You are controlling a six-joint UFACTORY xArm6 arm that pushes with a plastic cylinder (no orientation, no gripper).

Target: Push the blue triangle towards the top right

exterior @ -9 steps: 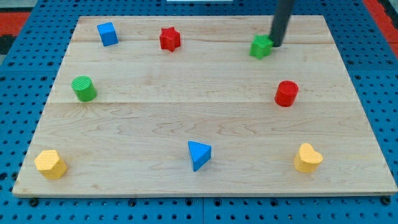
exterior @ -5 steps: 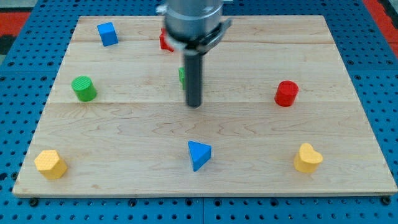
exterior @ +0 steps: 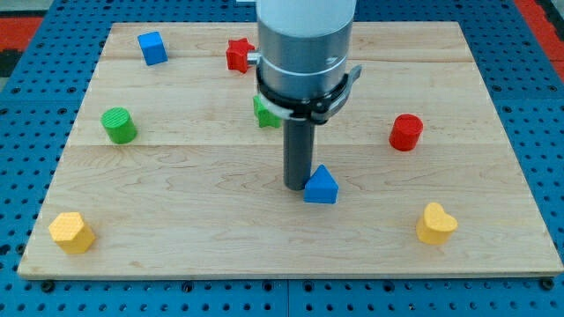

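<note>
My tip sits on the bench near the middle, touching or just beside the left edge of the blue triangle. Triangle is right of the tip, slightly nearer the view's bottom, apex pointing up. No claw on this arm, just a straight dark rod, so nothing is held and there is no opening to report. The rod hangs from a big grey cylinder body that fills the view's top centre and covers part of the far bench. A green block peeks out left of the rod, only partly hidden by the arm, shape can't be told. A red star is at the far side, just left of the arm body, partly cut by it. A blue cube is far left. A green cylinder is at left, mid-depth. A red cylinder is at right, mid-depth, well apart from the triangle. A yellow block sits in the near left corner, looks hexagonal. A yellow heart is near right, well apart from the triangle. The bench is light wood planks on a blue pegboard, with red strips at the view's top corners. The triangle stands roughly centre, a bit right and near of the middle, between the tip and the red cylinder.
</note>
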